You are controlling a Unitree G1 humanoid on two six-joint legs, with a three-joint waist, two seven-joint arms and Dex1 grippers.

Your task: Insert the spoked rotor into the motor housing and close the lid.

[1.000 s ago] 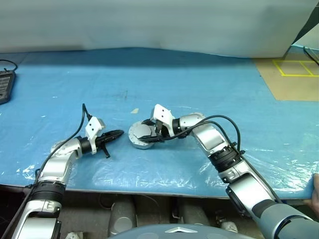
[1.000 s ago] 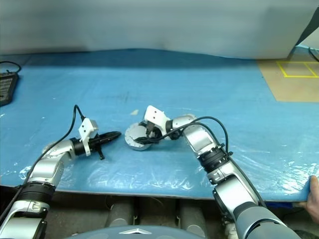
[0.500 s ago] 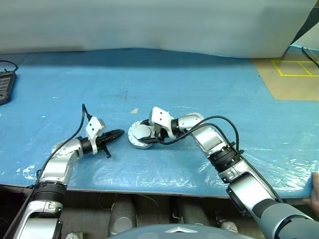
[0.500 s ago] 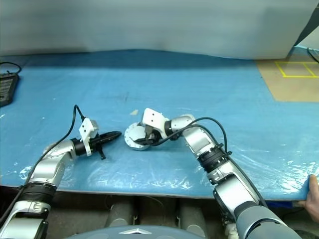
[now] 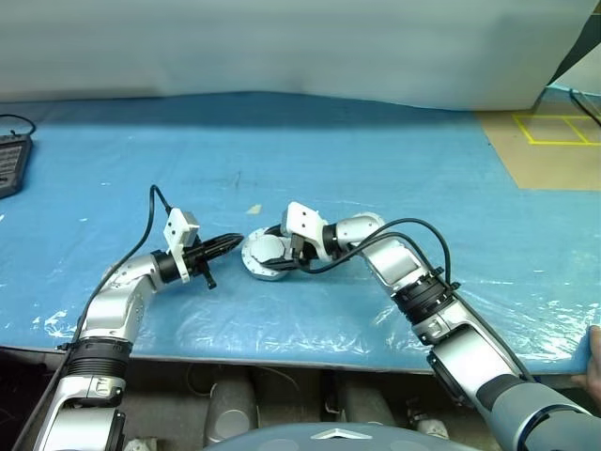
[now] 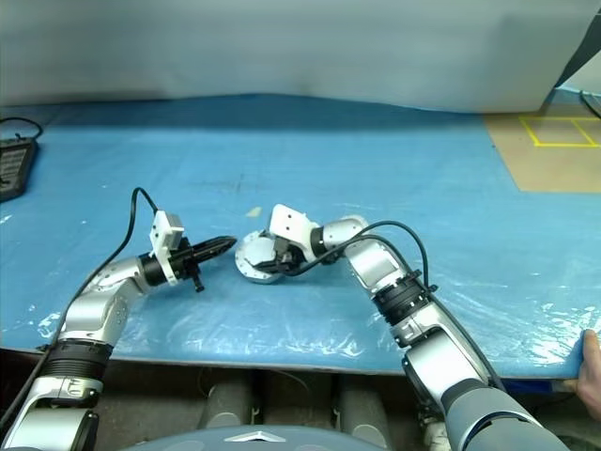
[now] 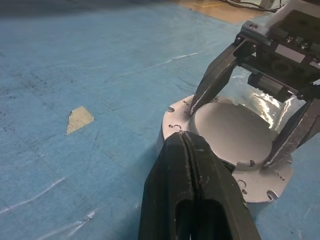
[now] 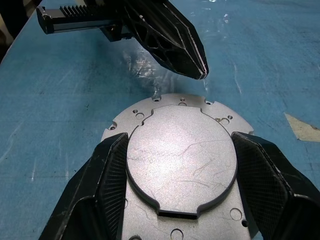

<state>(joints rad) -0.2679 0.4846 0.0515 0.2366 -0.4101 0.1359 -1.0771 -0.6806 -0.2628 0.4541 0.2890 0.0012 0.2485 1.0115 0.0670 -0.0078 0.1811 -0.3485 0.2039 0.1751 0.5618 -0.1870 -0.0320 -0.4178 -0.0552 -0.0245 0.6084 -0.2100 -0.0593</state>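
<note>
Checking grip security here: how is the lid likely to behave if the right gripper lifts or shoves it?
The lid is probably stiff: a flat metal disc. Its smooth plain silver face suggests it is slippery, so the right gripper, straddling its rim, might lose it. Lying flat on the motor housing, it would likelier slide than roll.

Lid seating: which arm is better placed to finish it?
Right. The right gripper already straddles the lid on the motor housing; the shut left gripper only nears the rim.
</note>
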